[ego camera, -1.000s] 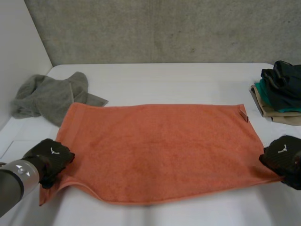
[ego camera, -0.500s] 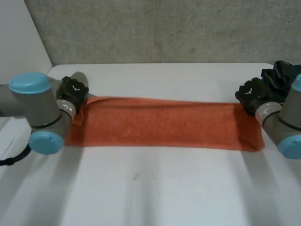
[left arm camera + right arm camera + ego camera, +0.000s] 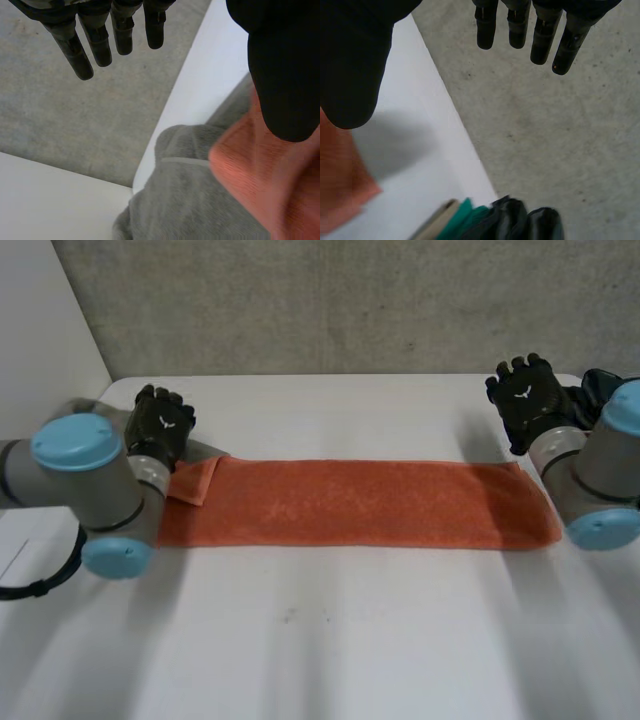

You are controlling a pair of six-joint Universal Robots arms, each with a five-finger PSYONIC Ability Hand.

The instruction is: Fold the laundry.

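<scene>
An orange towel lies folded into a long strip across the table. Its left far corner is turned over on itself. My left hand hovers just beyond that corner, open, fingers straight and apart from the thumb, holding nothing; the towel lies under its thumb. My right hand is lifted past the strip's right far corner, also open and empty, its fingers straight. The towel's corner lies below its thumb.
A crumpled grey cloth lies at the table's far left edge, behind my left arm. A stack of folded dark, teal and beige clothes sits at the far right. A concrete wall stands behind the table.
Both hands carried the towel's near edge over to its far edge, folding it in half. They have since let go, opened and lifted beyond the far edge.
</scene>
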